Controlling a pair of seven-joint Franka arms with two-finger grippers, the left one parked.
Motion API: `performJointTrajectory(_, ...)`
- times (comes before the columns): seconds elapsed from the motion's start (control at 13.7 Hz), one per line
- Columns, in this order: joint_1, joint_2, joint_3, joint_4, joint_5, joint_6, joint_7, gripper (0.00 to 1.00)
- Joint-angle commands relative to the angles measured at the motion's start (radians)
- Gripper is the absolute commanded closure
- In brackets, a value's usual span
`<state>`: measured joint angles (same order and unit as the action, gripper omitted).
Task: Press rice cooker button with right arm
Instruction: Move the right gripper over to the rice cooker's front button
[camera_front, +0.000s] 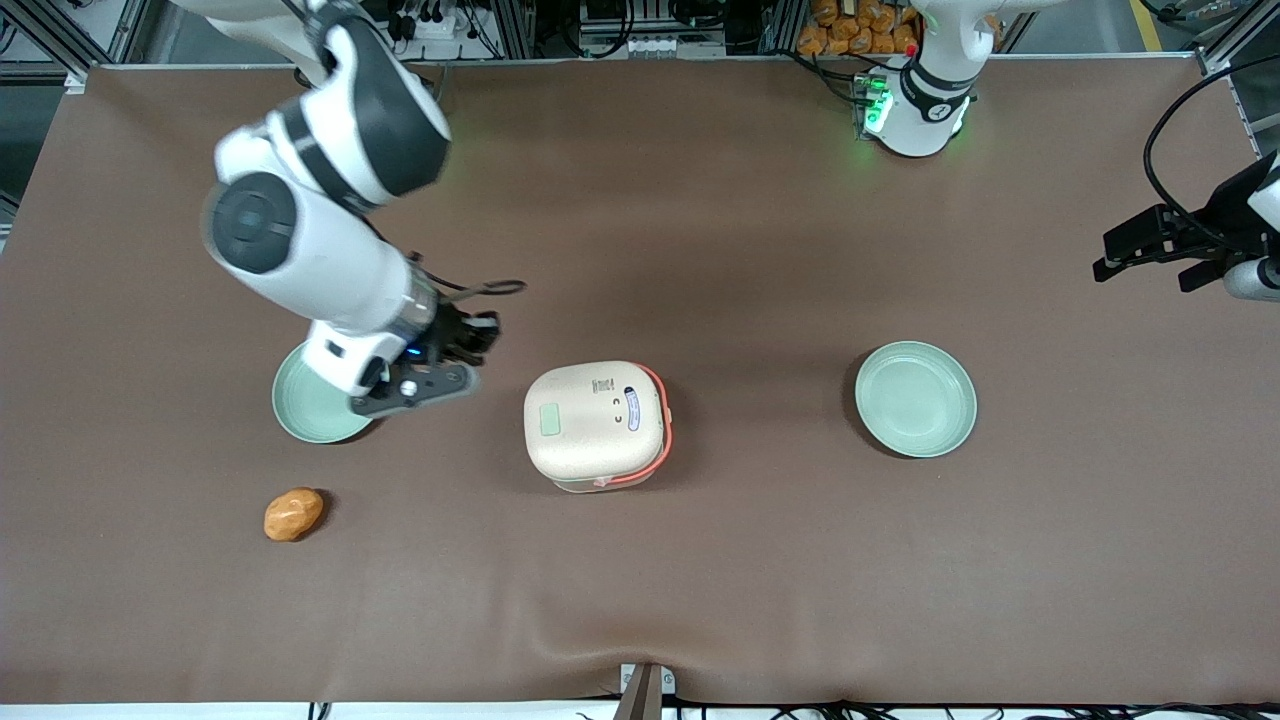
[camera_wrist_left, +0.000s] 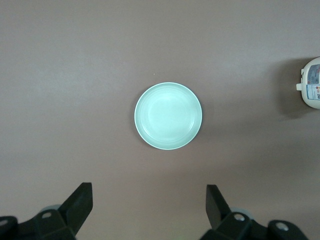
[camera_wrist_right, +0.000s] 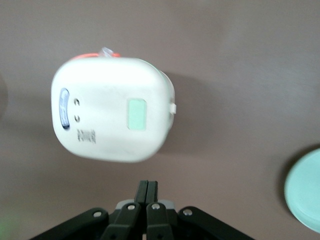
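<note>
The cream-white rice cooker (camera_front: 596, 424) stands near the table's middle with its lid closed, an orange-red handle band along one side and a blue oval sticker (camera_front: 632, 409) on the lid. The pale mint-green button (camera_front: 550, 419) sits on the lid's side toward the working arm. The right arm (camera_front: 320, 200) reaches over the table. Its black gripper (camera_front: 478, 352) hangs shut and empty above the table beside the cooker, a short way from the button. In the right wrist view the cooker (camera_wrist_right: 112, 117) and button (camera_wrist_right: 136, 114) lie ahead of the closed fingertips (camera_wrist_right: 148, 184).
A mint-green plate (camera_front: 310, 405) lies partly under the right arm's wrist. A second mint-green plate (camera_front: 915, 398) lies toward the parked arm's end; it also shows in the left wrist view (camera_wrist_left: 168, 115). An orange-brown lump (camera_front: 293, 513) lies nearer the front camera.
</note>
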<state>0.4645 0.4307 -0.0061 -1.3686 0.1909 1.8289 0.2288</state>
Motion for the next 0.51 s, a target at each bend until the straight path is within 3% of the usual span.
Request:
performJointTrajectory(0.0,0.032,0.060,-0.014,0.020,0.018,0.065,0.027,1.00)
performJointTrajectory(0.44,0.040,0.158,-0.014,0.019,0.018,0.182,0.026,1.00)
